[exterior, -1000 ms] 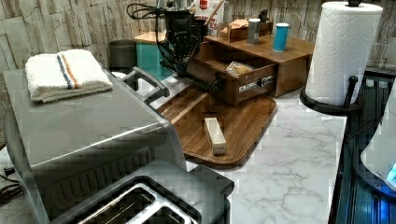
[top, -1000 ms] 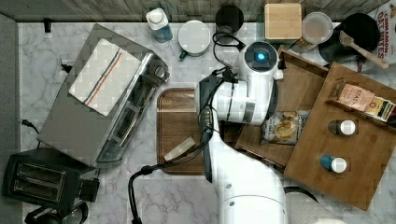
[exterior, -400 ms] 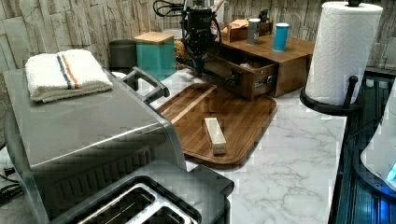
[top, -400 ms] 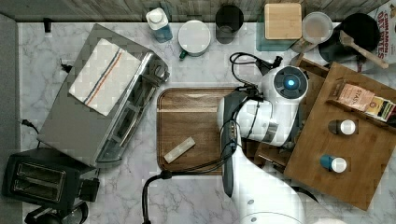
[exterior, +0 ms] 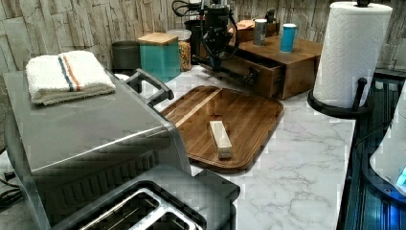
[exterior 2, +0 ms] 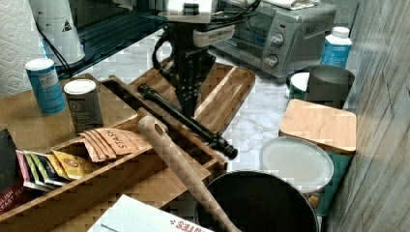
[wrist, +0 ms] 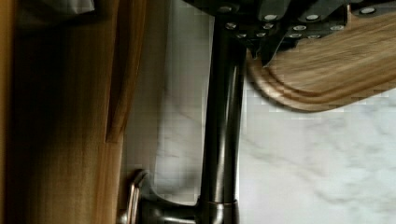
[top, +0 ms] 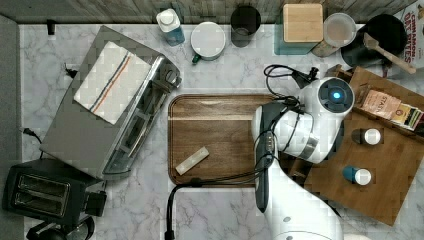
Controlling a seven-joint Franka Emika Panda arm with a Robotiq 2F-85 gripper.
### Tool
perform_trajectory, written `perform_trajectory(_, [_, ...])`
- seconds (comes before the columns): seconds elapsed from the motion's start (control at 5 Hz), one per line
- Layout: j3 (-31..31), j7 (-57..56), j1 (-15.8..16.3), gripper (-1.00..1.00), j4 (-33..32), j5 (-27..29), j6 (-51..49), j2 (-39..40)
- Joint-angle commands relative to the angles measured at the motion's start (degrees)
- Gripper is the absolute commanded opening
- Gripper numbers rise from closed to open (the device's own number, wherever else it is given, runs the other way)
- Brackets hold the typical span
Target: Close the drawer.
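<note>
In the left view, a black toaster [exterior: 158,201] sits nearest, with a silver toaster oven [exterior: 86,124] behind it carrying a folded white towel with coloured stripes [exterior: 67,76]. Beyond these, a dark wooden tray with rounded corners [exterior: 239,120] lies on the marble bench [exterior: 297,177] and holds a small pale block [exterior: 220,139]; a paper towel roll [exterior: 352,52] stands at the left view's right. Farther back sits the wooden cabinet, and the drawer [exterior: 256,76] is set low in its front, still partly open, with a dark bar handle [exterior: 244,74] running along it. The end effector [exterior: 216,62] hangs straight down at that handle, near its middle; in the wrist view its fingers [wrist: 271,46] sit right at the handle bar [wrist: 224,126], but whether they are closed around it or merely beside it cannot be told. On the cabinet's flat top stand a blue canister [exterior: 288,37] and a grey one [exterior: 260,31]. Against the back wall are a teal box with a wooden lid [exterior: 160,55] and a dark cup [exterior: 125,55].
</note>
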Motion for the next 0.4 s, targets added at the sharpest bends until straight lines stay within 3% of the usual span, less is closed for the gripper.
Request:
perform_trajectory(0.2, [-16.5,5.7,-8.0,-1.0,-4.2,-12.1,2.3,-2.9])
perform_trajectory(0.4, [-17.4,5.4,-7.1,-1.0,-4.3,-11.6,2.3,-2.8])
